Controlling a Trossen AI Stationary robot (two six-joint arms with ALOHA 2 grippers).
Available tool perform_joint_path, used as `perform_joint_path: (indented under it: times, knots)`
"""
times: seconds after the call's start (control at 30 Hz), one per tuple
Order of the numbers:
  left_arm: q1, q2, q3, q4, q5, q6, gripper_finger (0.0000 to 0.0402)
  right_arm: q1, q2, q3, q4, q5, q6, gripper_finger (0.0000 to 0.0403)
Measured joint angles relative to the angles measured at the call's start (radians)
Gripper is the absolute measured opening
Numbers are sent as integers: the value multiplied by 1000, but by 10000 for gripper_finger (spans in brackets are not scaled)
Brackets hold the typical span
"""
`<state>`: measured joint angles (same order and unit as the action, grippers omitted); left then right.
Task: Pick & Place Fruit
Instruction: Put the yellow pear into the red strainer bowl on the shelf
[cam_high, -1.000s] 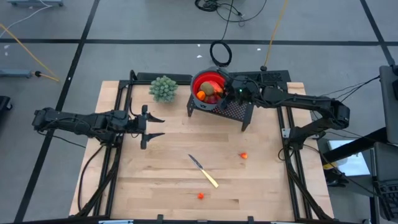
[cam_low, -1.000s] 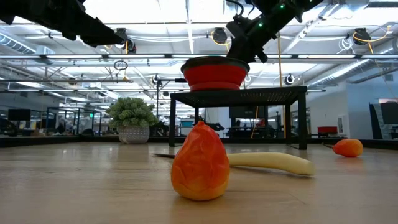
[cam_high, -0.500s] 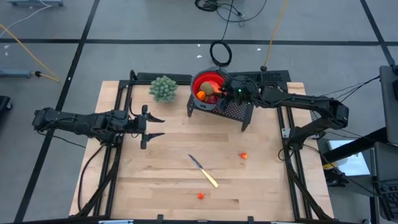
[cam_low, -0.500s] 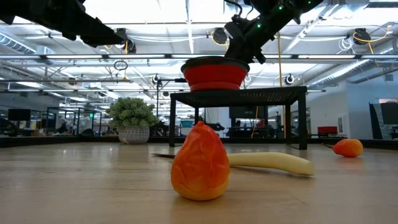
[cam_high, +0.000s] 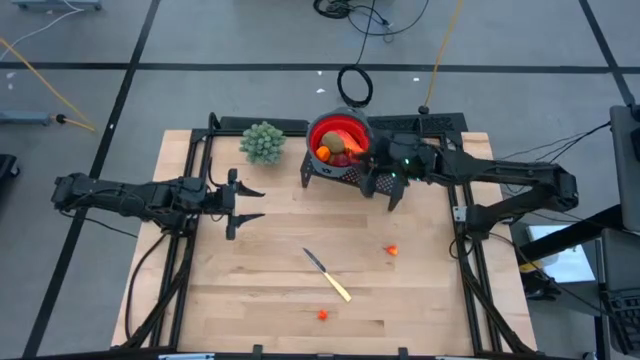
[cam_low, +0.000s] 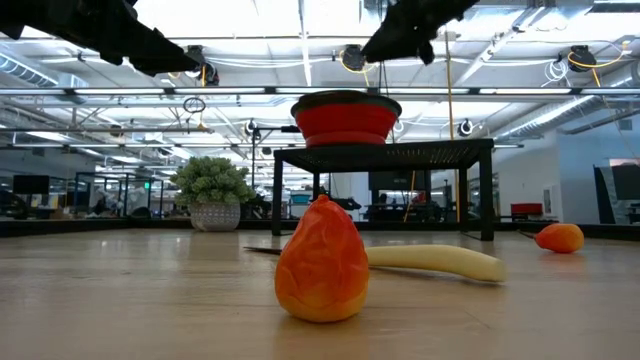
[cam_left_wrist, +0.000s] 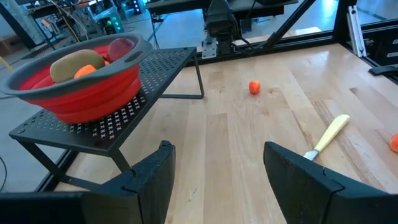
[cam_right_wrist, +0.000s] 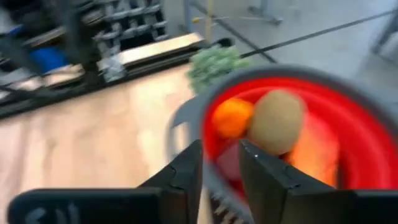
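Right gripper (cam_high: 372, 168) just beside red bowl (cam_high: 338, 130), fingers narrowly parted, empty. Left gripper (cam_high: 245, 204) well apart from bowl, partly open, empty. Kiwi (cam_right_wrist: 275, 121) inside bowl.

Overhead looks straight down, the low camera level across the table; both wrist views share the red bowl (cam_left_wrist: 81, 87).

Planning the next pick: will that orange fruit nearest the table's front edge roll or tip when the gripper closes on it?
The orange fruit stands upright on a rounded base, tapering to a point, so a side nudge may well tip it. Its lumpy skin should give the fingers some hold. Probably light, being a small toy piece; once tipped it may roll in an arc.
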<state>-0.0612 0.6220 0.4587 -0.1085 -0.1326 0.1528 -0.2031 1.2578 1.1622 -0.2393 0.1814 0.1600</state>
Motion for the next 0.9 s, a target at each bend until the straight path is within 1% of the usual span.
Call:
perform_joint_path:
  times: [0.23,0.4,0.67,0.9]
  knots:
    - [0,0,0,0,0,1,244,170,-56,0,-109,-1,8,41]
    - [0,0,0,0,0,3,244,300,-72,0,-186,-1,30,6]
    - [0,0,0,0,0,2,244,446,-71,0,-311,3,214,1]
    - [0,0,0,0,0,3,244,544,-61,0,-433,4,340,1]
